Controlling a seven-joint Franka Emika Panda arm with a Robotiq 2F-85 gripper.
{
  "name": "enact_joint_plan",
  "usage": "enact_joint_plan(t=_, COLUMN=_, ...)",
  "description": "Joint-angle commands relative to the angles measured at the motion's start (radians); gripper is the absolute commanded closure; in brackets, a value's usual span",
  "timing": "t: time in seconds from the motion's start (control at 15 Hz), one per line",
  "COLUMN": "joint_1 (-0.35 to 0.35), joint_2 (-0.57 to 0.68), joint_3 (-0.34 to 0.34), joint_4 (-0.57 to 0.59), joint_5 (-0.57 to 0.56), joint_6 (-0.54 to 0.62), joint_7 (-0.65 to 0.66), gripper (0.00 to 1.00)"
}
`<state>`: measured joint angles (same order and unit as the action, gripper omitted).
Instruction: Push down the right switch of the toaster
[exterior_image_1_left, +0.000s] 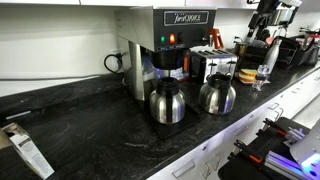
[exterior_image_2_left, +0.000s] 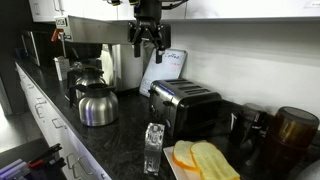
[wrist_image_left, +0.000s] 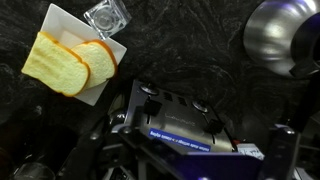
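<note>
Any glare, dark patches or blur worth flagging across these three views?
In an exterior view, the black counter carries a pale sheen; in an exterior view, the gripper reads as a dark shape against the bright wall, with highlights on the toaster; in the wrist view, the bread is bright, the lower half dim and soft.

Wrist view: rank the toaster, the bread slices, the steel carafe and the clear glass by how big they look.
1. toaster, largest.
2. bread slices and steel carafe look about alike. The frame edge cuts off the carafe, so I leave these two unranked.
3. clear glass, smallest.
</note>
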<state>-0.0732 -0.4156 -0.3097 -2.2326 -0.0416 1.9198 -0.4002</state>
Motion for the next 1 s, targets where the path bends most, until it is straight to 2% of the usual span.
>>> enact_joint_plan(t=0.0, joint_1=-0.023, joint_2=0.043, joint_3=0.011, joint_4=0.002, joint_5=0.044, joint_6=0.031, joint_7=0.032, gripper=0.0)
enact_joint_plan(t=0.4, joint_1=-0.047, joint_2=0.157, joint_3=0.026, joint_4=0.014, joint_5=0.048, joint_6=0.203, joint_7=0.161, gripper=0.0)
enact_joint_plan(t=0.47, joint_1=-0.048, joint_2=0.175, joint_3=0.027, joint_4=0.014, joint_5=0.052, joint_6=0.224, joint_7=0.169, gripper=0.06)
enact_joint_plan(t=0.53, joint_1=-0.049, joint_2=0.185, joint_3=0.029, joint_4=0.012, joint_5=0.054, joint_6=0.24, joint_7=0.176, gripper=0.28)
enact_joint_plan(t=0.67, joint_1=-0.053, joint_2=0.198, joint_3=0.034, joint_4=0.003, joint_5=0.044, joint_6=0.265, joint_7=0.194, gripper=0.32)
enact_joint_plan(t=0.93, joint_1=-0.061, joint_2=0.216, joint_3=0.033, joint_4=0.002, joint_5=0.054, joint_6=0.266, joint_7=0.213, gripper=0.61)
